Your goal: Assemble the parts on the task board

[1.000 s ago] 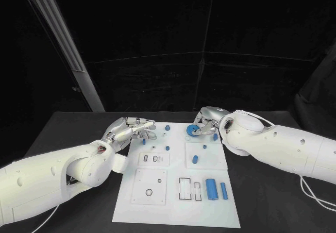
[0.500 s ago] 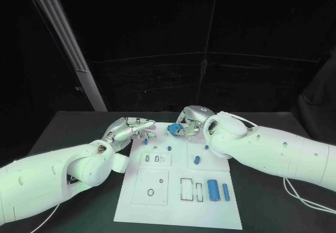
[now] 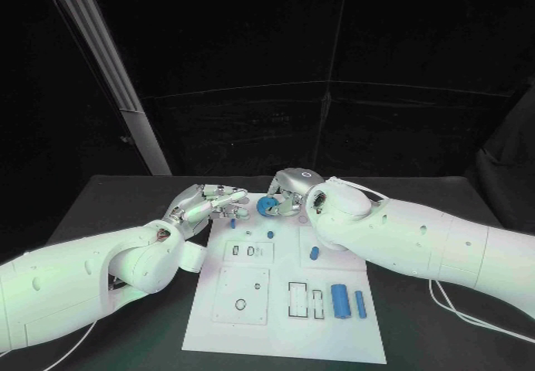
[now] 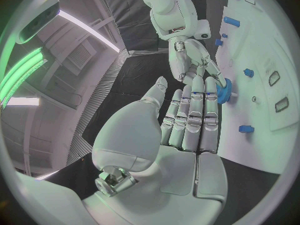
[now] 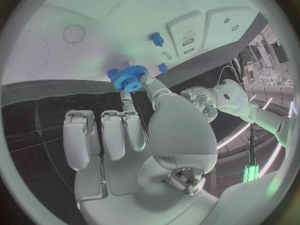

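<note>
The white task board [image 3: 340, 269] lies in the middle of the black table. My right hand [image 3: 292, 190] hovers over the middle of its far edge and pinches a blue gear [image 3: 269, 205] between thumb and a finger; the right wrist view shows the gear [image 5: 128, 79] at the fingertips of that hand [image 5: 144, 130]. My left hand [image 3: 212, 202] stands just left of the gear, holding nothing. In the left wrist view its fingers [image 4: 195, 110] stretch out straight, their tips close beside the gear [image 4: 225, 90]; I cannot tell if they touch.
Small blue parts stand near the board's far end [image 3: 232, 226] [image 3: 270, 233], and an oval part [image 3: 313, 252] lies mid-board. Two blue bars [image 3: 337, 301] [image 3: 358, 303] lie at the near right, beside slots and holes. Black table surrounds the board.
My right hand has carried the blue gear leftward along the board's far edge, up close to the left hand. The left hand has hardly moved.
</note>
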`<state>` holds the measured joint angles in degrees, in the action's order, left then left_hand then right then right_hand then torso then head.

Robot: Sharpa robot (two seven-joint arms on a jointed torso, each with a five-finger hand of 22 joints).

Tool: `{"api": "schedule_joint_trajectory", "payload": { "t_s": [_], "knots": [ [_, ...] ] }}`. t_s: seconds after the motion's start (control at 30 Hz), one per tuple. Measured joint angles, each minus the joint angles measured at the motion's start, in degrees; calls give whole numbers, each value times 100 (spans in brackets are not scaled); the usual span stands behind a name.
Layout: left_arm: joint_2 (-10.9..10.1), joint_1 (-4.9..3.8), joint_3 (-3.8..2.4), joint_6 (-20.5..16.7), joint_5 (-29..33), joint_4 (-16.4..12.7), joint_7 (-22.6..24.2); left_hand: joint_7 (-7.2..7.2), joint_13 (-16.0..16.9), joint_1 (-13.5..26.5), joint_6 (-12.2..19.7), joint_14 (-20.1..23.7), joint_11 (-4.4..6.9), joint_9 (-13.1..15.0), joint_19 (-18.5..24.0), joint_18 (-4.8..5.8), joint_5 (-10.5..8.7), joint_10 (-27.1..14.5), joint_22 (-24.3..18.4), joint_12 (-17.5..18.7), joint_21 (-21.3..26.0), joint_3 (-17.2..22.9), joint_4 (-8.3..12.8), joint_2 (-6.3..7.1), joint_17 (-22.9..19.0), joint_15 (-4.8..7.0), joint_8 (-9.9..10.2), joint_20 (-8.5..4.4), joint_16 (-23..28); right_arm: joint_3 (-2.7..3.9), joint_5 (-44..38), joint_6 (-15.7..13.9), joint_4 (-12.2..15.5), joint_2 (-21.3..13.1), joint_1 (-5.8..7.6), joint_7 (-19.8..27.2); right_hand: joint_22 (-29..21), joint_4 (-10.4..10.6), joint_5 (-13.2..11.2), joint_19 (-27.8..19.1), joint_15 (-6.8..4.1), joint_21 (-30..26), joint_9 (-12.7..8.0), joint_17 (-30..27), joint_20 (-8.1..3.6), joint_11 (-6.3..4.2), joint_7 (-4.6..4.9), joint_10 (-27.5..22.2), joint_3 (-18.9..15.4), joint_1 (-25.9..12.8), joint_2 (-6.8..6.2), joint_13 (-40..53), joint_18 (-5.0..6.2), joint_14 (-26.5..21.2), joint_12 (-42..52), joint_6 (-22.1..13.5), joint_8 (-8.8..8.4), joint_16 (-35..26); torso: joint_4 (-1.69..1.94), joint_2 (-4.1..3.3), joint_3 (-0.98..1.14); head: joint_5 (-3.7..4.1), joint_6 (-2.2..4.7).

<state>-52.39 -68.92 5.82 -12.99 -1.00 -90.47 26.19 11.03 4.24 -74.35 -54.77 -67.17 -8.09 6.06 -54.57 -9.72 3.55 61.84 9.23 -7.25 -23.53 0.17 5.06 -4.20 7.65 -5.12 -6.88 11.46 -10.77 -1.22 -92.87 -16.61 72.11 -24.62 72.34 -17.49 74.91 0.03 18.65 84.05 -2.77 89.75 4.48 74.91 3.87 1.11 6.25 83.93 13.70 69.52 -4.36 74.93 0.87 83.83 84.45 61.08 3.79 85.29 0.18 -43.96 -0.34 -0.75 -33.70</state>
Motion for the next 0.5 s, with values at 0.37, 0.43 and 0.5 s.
{"api": "schedule_joint_trajectory", "payload": {
  "t_s": [0.37,0.43,0.5],
  "knots": [
    [10,-1,0,-3,0,1,2,0,1,0,0,0,0,0,0,0,0,0,1,0,0,0,0,0,-1,0,0,0,18,-24,-54,214,-199,175,-39,3,0,-16,-127,0,0,0,0,0,0,0,-1,0,15,0,-1,0,0,0,-58,0,-5,0,-9,4,-1,-21,-27],
    [10,-1,0,-3,0,1,2,0,1,0,0,0,0,0,0,0,0,0,1,0,0,0,0,0,-1,0,0,0,18,-27,-60,246,-226,190,-41,2,0,-16,-147,0,0,0,0,0,0,0,-17,0,15,-20,-21,0,0,0,-98,-18,-6,0,-10,6,-1,-22,-32],
    [10,-2,0,-3,0,1,2,0,1,0,0,0,0,0,0,0,0,0,1,0,0,0,0,0,-1,0,0,0,18,-31,-69,276,-255,206,-43,-1,0,-19,-148,0,0,0,0,0,0,0,-24,0,19,-62,-63,0,0,0,-151,-138,-5,0,-12,7,-1,-22,-39]
  ]
}}
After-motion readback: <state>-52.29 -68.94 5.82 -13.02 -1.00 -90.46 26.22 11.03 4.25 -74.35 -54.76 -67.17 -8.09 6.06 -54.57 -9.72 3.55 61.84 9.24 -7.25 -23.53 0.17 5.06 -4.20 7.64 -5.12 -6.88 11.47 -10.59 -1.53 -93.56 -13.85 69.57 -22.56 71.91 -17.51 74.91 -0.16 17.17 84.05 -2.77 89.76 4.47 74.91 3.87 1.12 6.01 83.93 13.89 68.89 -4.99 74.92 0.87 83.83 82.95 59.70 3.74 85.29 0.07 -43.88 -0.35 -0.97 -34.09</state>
